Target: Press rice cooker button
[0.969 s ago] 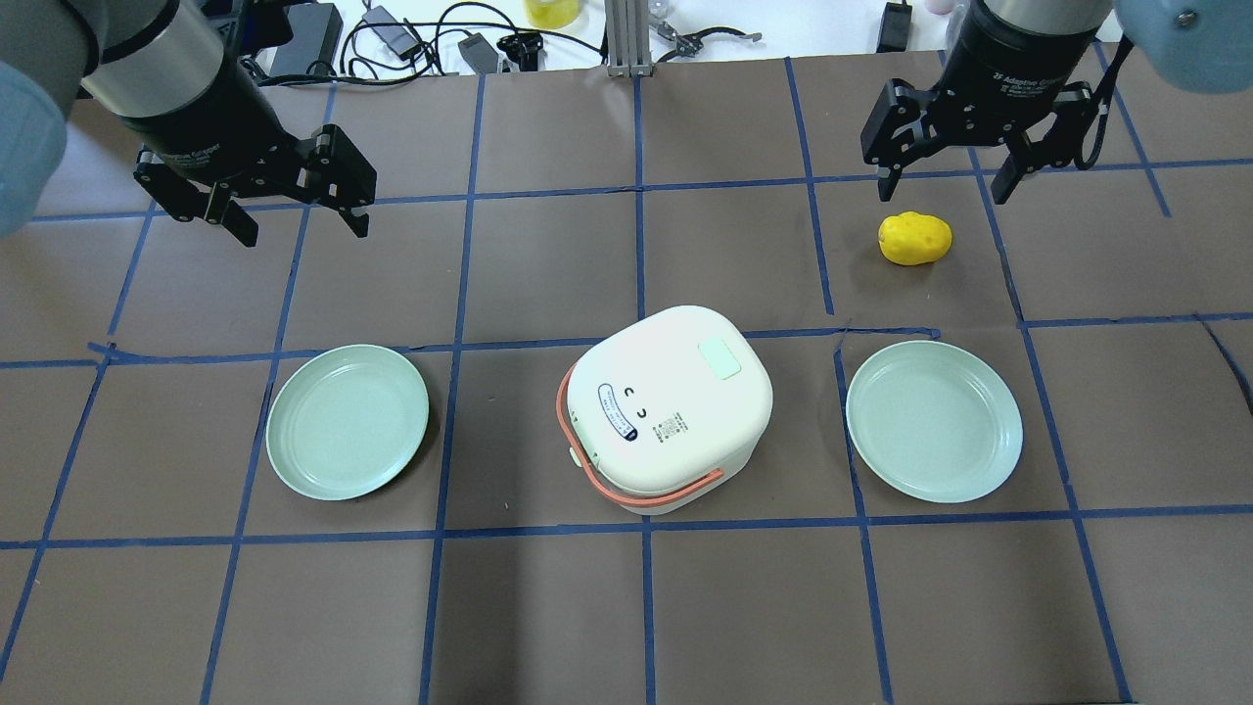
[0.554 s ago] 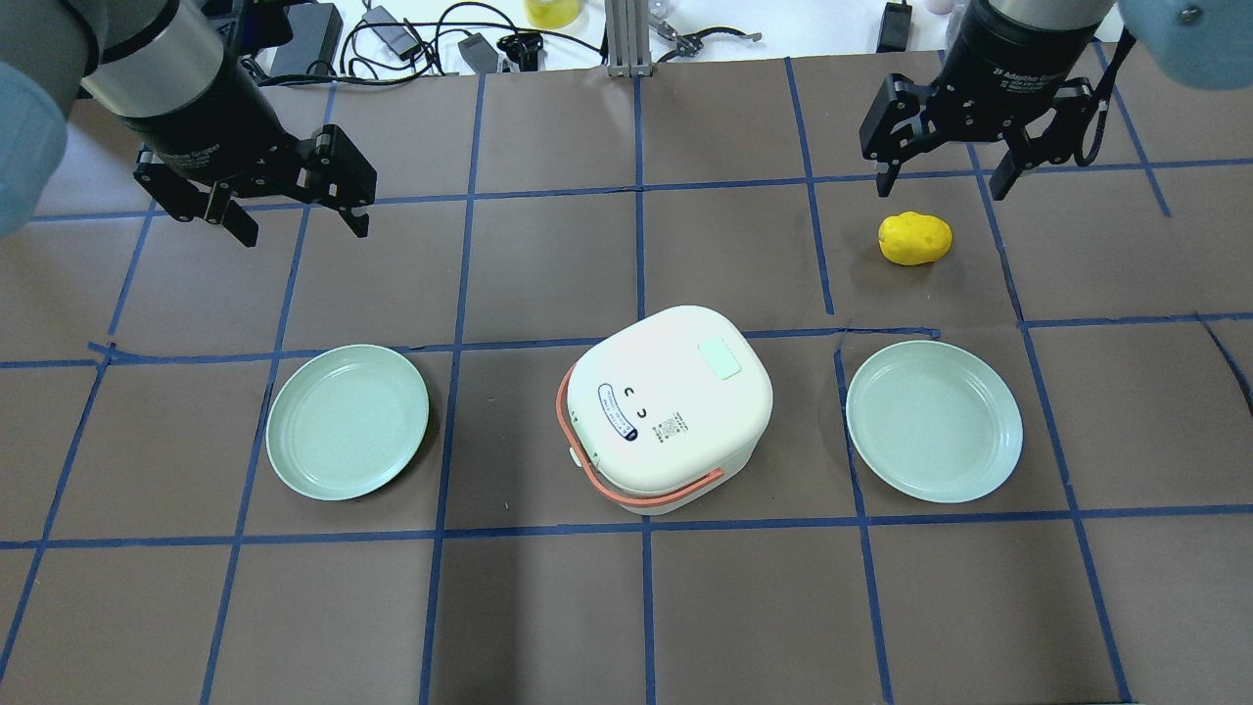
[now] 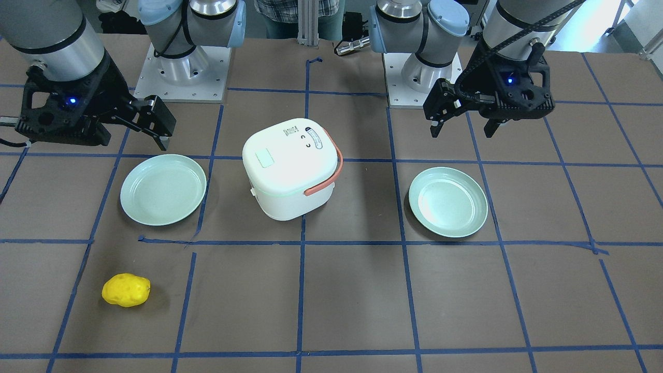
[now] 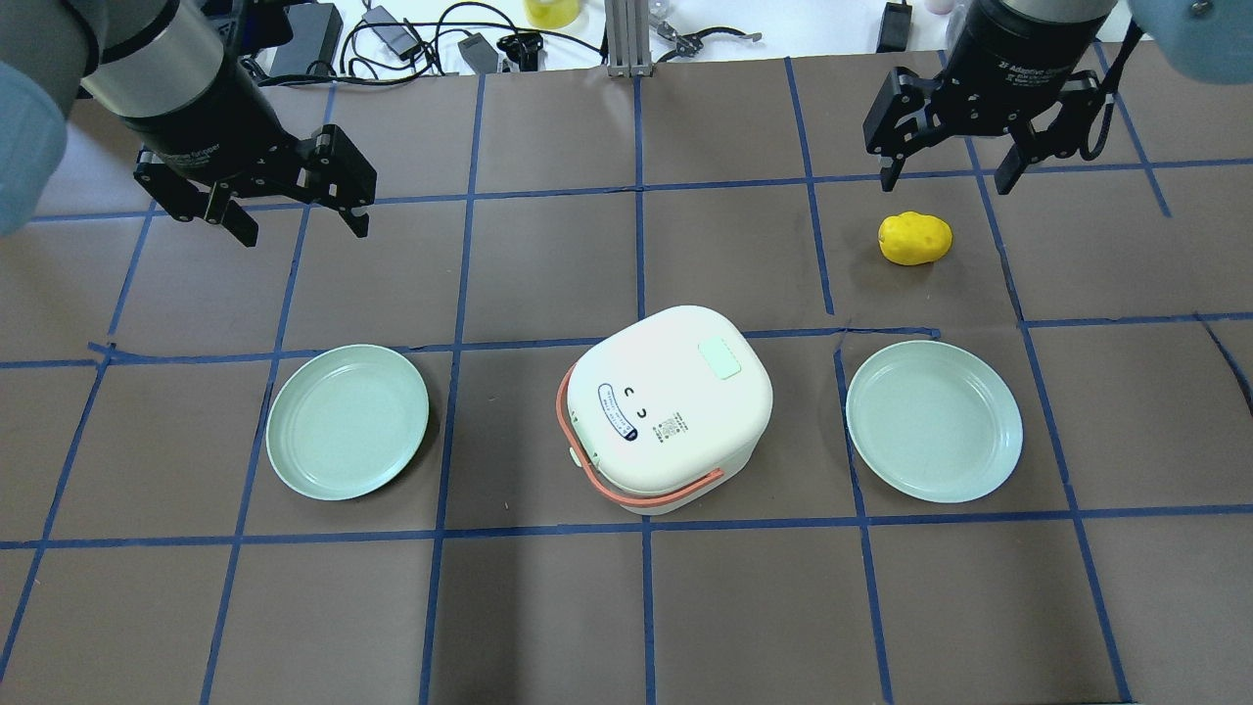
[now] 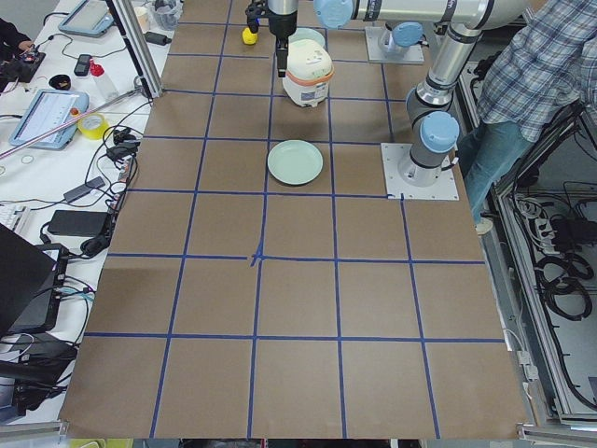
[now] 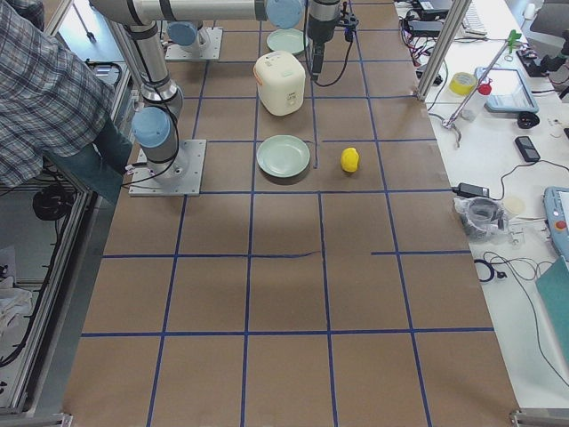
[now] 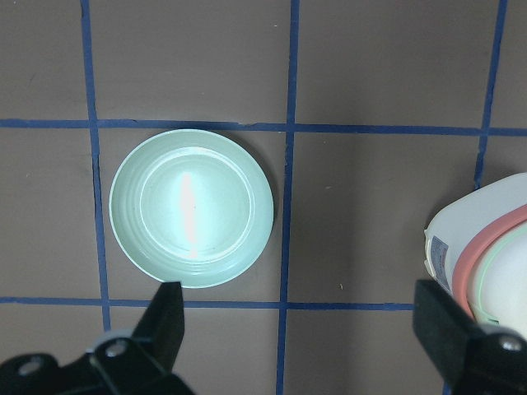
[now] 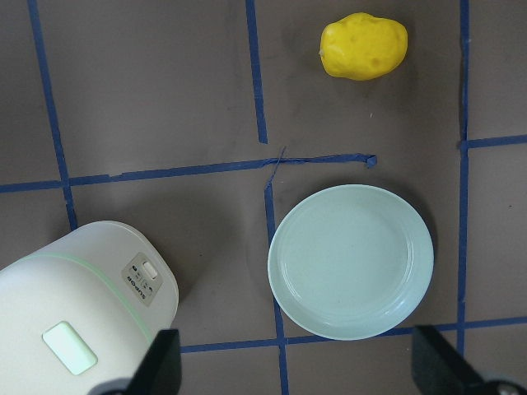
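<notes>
White plastic, rounded at every corner: the rice cooker [image 4: 671, 411] stands upright at the middle of the table [image 4: 548, 264], between the left plate [image 4: 348, 421] and the right plate [image 4: 934, 421], touching neither. The button [image 4: 719, 358] is a pale green pad on top of the lid.

Both claws hang high and well apart from the cooker. The left gripper [image 4: 301, 232] and the right gripper [image 4: 945, 186] are each spread wide and hold nothing.

The press looks best given to the right gripper, since the pad lies toward its side. I would bring the fingers together first (a blunt single tip is less likely to straddle or slip off the pad). Then centre over the green and push straight down, so the light shell neither slides nor tips. The yellow lump [image 4: 914, 238] lies below that gripper but off the route.

The cooker sits askew to the blue grid. Its button end and front panel [image 8: 142, 278] point away from the robot and toward its right, and the coral handle [image 4: 587, 470] lies folded around the near-left side. Its body is about as wide as deep, so no long axis shows; the pad's longer side runs across the front edge.
</notes>
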You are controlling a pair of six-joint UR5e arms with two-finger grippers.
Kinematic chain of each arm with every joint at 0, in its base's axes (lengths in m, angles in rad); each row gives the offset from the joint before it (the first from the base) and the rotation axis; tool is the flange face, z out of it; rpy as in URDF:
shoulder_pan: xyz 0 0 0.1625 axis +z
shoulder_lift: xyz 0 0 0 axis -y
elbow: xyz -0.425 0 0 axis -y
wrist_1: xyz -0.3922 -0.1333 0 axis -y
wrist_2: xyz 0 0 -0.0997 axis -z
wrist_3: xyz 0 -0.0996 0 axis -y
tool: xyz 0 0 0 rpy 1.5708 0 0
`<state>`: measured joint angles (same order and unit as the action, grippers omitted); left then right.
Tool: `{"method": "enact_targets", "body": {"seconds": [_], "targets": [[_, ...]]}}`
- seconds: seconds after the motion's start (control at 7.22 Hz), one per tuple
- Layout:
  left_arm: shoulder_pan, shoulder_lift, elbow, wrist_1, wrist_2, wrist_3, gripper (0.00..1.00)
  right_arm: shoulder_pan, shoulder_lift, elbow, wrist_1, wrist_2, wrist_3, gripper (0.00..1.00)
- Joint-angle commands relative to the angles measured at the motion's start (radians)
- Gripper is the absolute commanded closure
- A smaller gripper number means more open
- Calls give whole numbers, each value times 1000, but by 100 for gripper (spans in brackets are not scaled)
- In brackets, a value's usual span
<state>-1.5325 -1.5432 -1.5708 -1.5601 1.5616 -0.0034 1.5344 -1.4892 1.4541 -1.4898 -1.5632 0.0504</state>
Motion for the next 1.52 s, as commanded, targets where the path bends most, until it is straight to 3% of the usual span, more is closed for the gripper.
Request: {"method": "enact_targets", "body": {"seconds": [0.0,0.42,0.55,0.69,0.97,1.11,1.38], "targets": [[0,0,0,0,0,0,0,0,1,14,0,-11,14,0],[0,0,0,0,0,0,0,0,1,9,-9,-11,16,0],[0,0,0,0,0,0,0,1,0,12,-15,-8,29,4],[0,0,0,0,0,0,0,3,-2,11,-13,8,29,26],[0,0,0,0,0,0,0,24,-16,6,-9,76,29,90],[0,0,0,0,0,0,0,53,-16,9,-4,81,35,100],[0,0,0,0,0,-1,0,162,3,34,-1,81,68,100]]}}
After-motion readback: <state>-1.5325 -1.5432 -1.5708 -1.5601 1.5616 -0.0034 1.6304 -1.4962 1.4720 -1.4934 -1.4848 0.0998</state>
